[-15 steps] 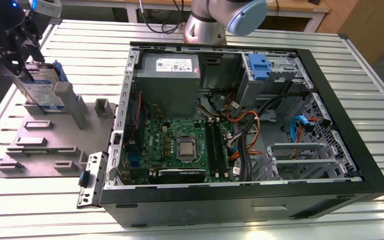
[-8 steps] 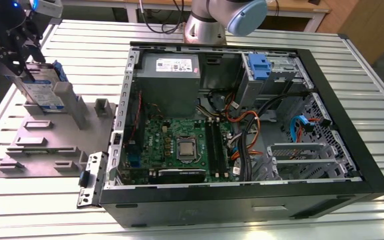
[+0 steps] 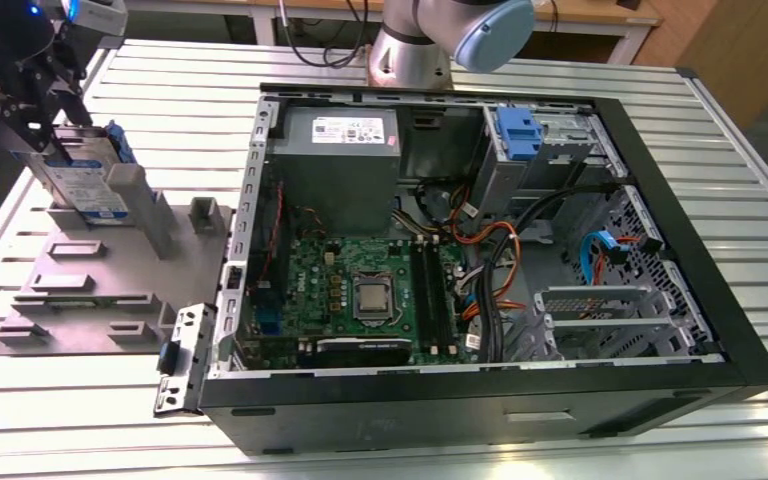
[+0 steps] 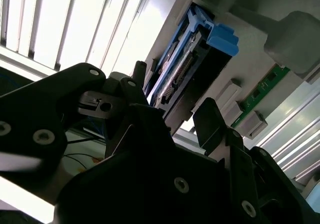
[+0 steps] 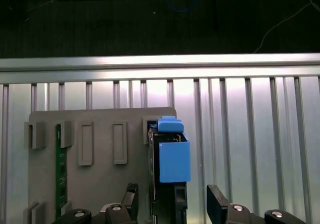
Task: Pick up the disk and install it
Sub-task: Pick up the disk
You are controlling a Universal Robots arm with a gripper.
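Disk (image 3: 84,178) upright on fixture (image 3: 84,285) beside case (image 3: 491,405)

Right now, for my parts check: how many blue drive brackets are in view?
2: one on the disk in the grey fixture; one bare bracket inside the case. Others may be hidden.

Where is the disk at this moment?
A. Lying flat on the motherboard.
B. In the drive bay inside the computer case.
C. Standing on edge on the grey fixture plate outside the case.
C: the disk stands on edge on the grey fixture plate, at the exterior view's left of the computer case, with the open gripper straddling it.
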